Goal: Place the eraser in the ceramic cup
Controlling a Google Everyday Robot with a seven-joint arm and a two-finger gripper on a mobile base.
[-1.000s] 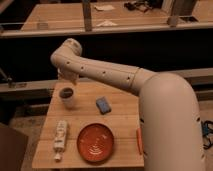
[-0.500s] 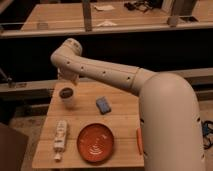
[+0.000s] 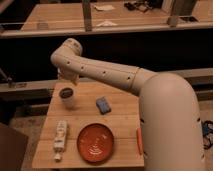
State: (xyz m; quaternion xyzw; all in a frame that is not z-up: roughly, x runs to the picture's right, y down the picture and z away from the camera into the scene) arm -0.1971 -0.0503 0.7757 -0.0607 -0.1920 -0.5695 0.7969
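Observation:
The eraser (image 3: 103,104) is a small flat blue block lying on the wooden table (image 3: 122,107), a little right of the middle. The ceramic cup (image 3: 67,96) is whitish with a dark inside and stands upright at the table's back left. My arm reaches from the right up to a bend at the top left, then turns down. My gripper (image 3: 69,78) hangs at its end, just above and behind the cup and well left of the eraser. It holds nothing that I can see.
A red-orange plate (image 3: 96,143) lies at the table's front middle. A white bottle-like object (image 3: 60,137) lies along the front left. A thin orange item (image 3: 139,141) sits by the right edge. A long counter (image 3: 60,22) runs behind the table.

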